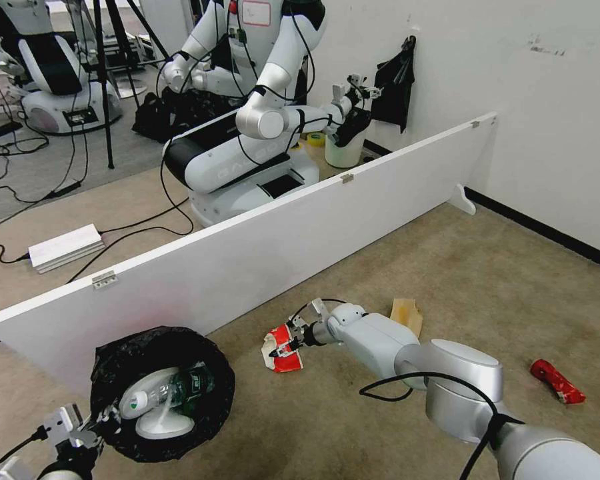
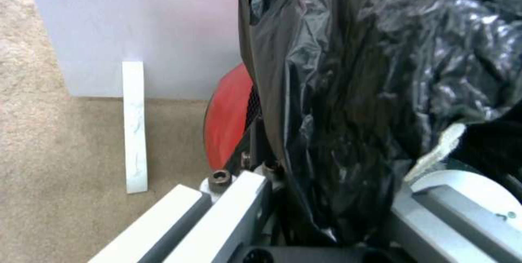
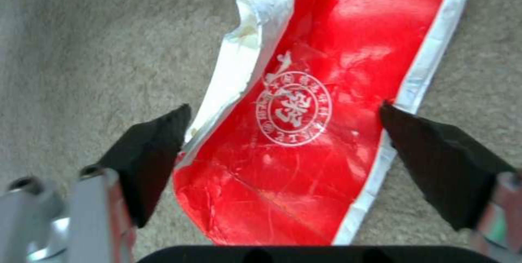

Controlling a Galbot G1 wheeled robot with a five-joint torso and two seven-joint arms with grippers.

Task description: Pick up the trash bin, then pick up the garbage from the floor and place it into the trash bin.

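Long low white partition board (image 1: 247,253) standing across tan carpet floor (image 1: 487,280).
The board stands just beyond the jaws of the right gripper (image 1: 288,345). Well past it are a second white wheeled robot (image 1: 247,120), a white round bin with black liner (image 1: 345,143) and a flat white box (image 1: 65,247).

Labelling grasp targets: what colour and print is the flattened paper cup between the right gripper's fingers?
Red with white edges and a round white seal print, clearest in the right wrist view.

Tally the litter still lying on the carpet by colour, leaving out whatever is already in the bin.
Red and white: 1, flattened paper cup between the right gripper fingers.
Tan: 1, crumpled paper bag.
Red: 1, crushed can.
Total: 3
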